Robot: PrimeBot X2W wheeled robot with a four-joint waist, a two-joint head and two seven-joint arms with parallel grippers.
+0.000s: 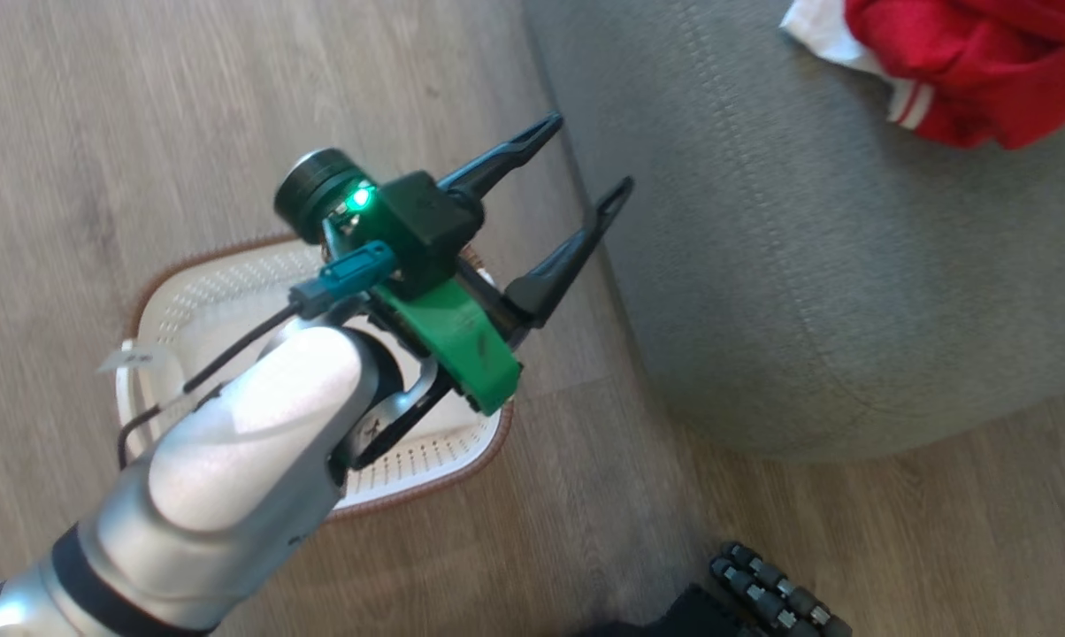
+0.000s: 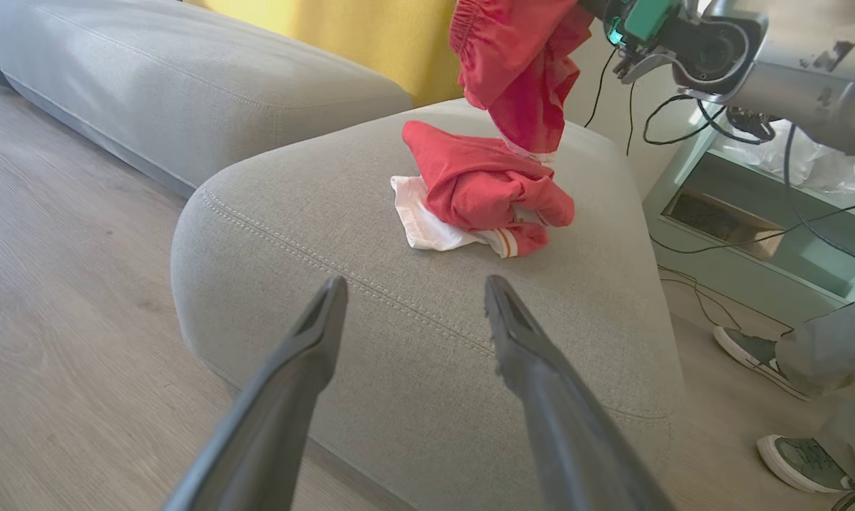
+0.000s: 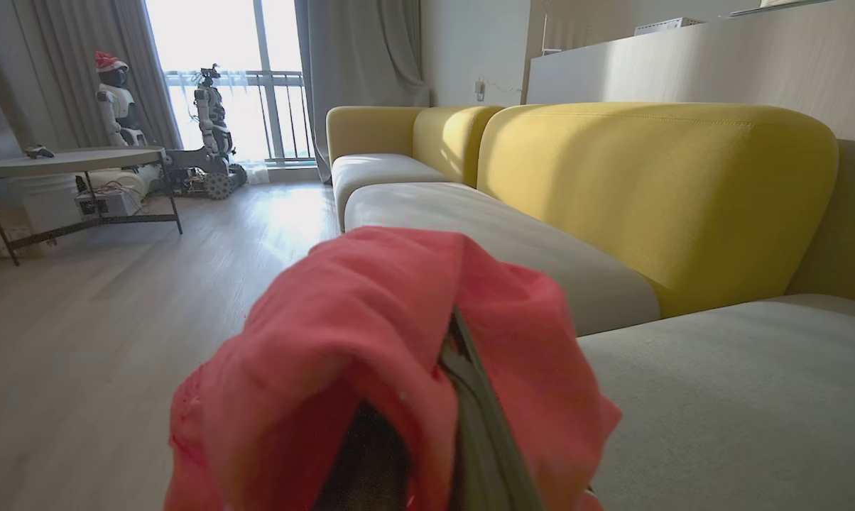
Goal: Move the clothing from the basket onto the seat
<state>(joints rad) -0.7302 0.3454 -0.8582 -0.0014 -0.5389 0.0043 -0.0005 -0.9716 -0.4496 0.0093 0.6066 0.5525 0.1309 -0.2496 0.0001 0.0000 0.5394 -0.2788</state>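
The large grey-green fabric-upholstered seat cushion [image 2: 314, 234] carries one crumpled bright red garment with white panels [image 2: 481, 188] towards its far edge, well back from the double-stitched front edge. The cream-white perforated plastic basket with a brown rim [image 1: 187, 301] stands on the floor beside the seat's rounded corner; its visible part holds no fabric. A second red garment [image 2: 516, 71] hangs above the lying one, long axis vertical; contact between them cannot be determined. The right gripper [image 3: 463, 383] is clamped on this garment, so lowering and release fall to the right arm. The left gripper [image 2: 415, 284], fingers apart and empty, points at the front edge.
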